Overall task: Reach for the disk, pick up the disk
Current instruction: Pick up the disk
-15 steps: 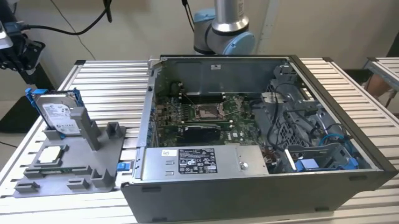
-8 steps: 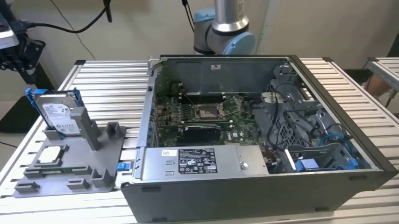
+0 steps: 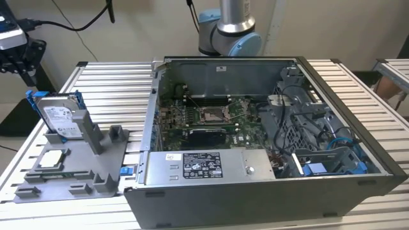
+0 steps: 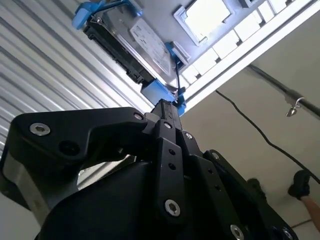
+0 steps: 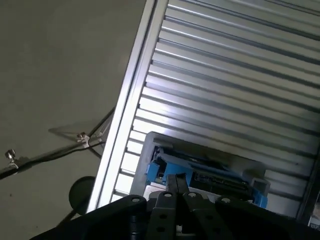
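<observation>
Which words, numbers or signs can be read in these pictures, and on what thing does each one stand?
Only "Seagate" can be read here, on the disk's label.
White label on the disk: other black print, too small in the exterior view, blurred in the second wrist view.
White label on the power supply inside the computer case: print too small to read.
Small white sticker on the case's far wall: too small to read.

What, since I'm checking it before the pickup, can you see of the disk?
The disk is a flat silver metal drive with a white printed label, clipped in a blue plastic frame. It stands upright on edge in the gray holder on the slatted table, at the exterior view's left. The holder touches it; the gripper points at it, apart.
</observation>
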You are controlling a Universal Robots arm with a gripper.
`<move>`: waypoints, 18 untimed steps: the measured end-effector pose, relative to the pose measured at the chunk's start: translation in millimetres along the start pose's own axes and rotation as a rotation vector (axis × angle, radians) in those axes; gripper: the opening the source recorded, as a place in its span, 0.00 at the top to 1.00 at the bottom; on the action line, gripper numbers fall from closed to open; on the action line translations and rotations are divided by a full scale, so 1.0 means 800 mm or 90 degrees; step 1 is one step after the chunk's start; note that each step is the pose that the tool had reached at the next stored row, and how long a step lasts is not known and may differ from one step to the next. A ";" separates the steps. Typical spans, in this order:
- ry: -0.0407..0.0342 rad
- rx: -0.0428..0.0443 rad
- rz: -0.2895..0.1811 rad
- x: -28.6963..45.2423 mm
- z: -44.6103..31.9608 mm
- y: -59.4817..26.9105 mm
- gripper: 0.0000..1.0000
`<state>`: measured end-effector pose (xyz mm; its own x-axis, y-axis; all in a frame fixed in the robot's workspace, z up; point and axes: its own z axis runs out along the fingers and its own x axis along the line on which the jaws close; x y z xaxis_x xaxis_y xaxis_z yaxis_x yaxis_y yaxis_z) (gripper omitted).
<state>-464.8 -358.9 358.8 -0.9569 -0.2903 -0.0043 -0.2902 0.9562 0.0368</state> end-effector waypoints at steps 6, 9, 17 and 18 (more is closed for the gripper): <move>-0.0022 0.0012 -0.070 0.0000 0.0000 0.000 1.00; -0.0038 0.0019 -0.104 0.0000 0.0000 0.000 1.00; -0.0035 0.0021 -0.190 0.0001 -0.0001 0.000 1.00; -0.0034 0.0021 -0.200 0.0001 0.0000 0.000 1.00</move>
<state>-464.8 -358.9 358.8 -0.8206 -0.5712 -0.0203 -0.5716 0.8200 0.0296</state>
